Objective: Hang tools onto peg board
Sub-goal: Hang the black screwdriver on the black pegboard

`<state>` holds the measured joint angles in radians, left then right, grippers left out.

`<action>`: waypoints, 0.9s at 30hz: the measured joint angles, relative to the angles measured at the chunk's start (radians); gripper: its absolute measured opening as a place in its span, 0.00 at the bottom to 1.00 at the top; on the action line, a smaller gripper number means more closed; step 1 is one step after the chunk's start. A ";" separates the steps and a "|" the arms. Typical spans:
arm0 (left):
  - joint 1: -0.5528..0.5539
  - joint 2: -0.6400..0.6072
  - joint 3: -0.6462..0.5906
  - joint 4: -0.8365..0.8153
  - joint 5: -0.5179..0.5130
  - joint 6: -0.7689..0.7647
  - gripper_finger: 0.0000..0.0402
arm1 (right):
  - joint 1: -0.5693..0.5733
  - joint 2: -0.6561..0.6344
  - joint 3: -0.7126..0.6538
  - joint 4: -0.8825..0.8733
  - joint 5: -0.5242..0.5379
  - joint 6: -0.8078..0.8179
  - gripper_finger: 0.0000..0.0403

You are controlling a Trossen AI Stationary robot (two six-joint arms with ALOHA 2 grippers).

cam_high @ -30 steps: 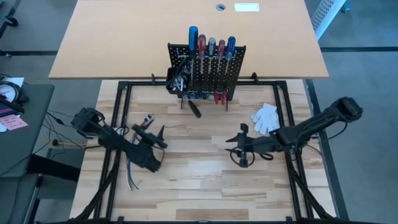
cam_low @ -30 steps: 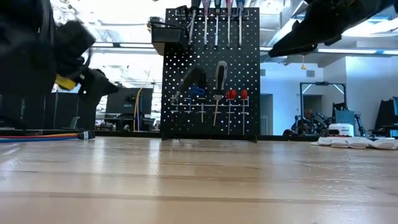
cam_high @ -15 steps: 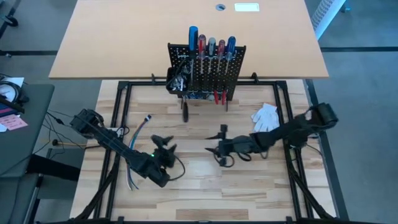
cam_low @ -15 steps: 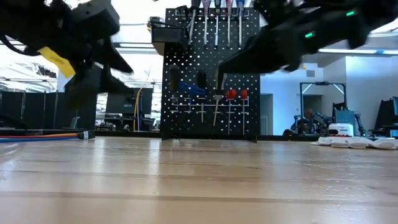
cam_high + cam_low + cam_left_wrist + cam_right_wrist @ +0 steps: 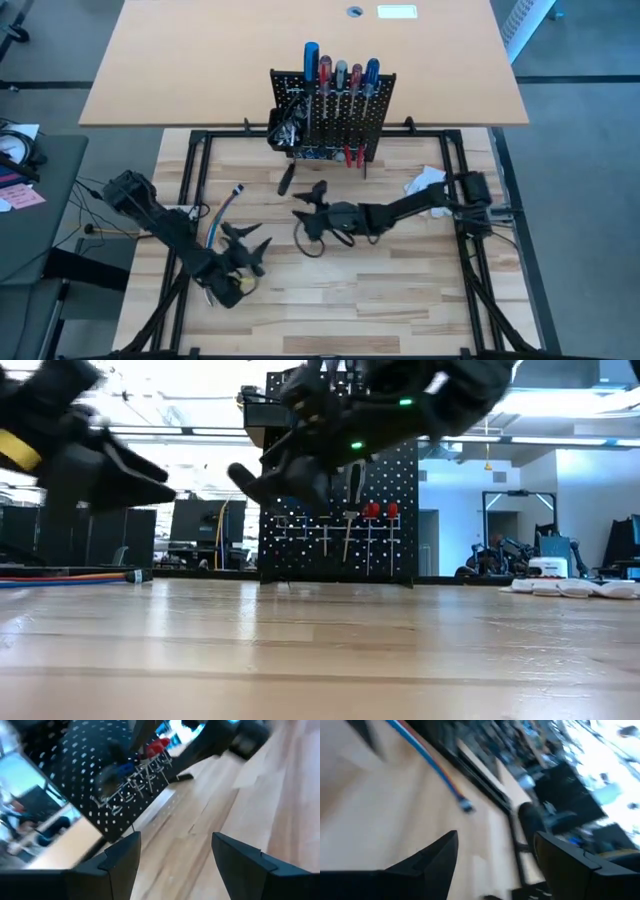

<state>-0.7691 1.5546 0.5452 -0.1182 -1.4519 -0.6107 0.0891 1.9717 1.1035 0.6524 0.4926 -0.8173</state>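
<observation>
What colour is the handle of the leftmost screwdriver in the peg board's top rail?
Blue: the leftmost screwdriver on the peg board shows best in the high view.

No readable text, labels, brands or numbers in any view; white rectangle (image 5: 396, 12) on the far tabletop is too small to make out.

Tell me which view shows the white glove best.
The high view: the white glove lies on the table's right side, partly under the right arm. The low view shows it only as a flat white strip at the far right edge. Neither wrist view shows it.
</observation>
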 joint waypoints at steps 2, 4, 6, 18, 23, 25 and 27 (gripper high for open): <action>-0.045 -0.009 -0.039 -0.001 -0.035 -0.112 0.59 | -0.015 0.041 0.063 -0.002 0.083 -0.054 0.67; -0.074 -0.008 -0.054 0.005 -0.041 -0.187 0.59 | -0.026 0.068 0.110 -0.002 0.142 -0.112 0.67; -0.090 -0.007 -0.061 0.003 -0.042 -0.230 0.59 | -0.038 0.094 0.151 -0.014 0.165 -0.150 0.67; -0.097 0.003 -0.054 0.070 -0.041 -0.205 0.59 | -0.071 0.063 0.178 -0.175 0.216 -0.066 0.43; -0.096 0.003 -0.054 0.073 -0.038 -0.202 0.59 | -0.062 0.054 0.178 -0.181 0.173 -0.078 0.28; -0.096 0.003 -0.054 0.073 -0.037 -0.202 0.59 | -0.061 0.052 0.182 -0.181 0.160 -0.078 0.23; -0.096 0.003 -0.054 0.073 -0.037 -0.202 0.59 | -0.061 0.052 0.194 -0.181 0.157 -0.078 0.19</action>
<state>-0.8654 1.5574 0.4908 -0.0456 -1.4887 -0.8128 0.0277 2.0239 1.2974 0.4712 0.6499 -0.8955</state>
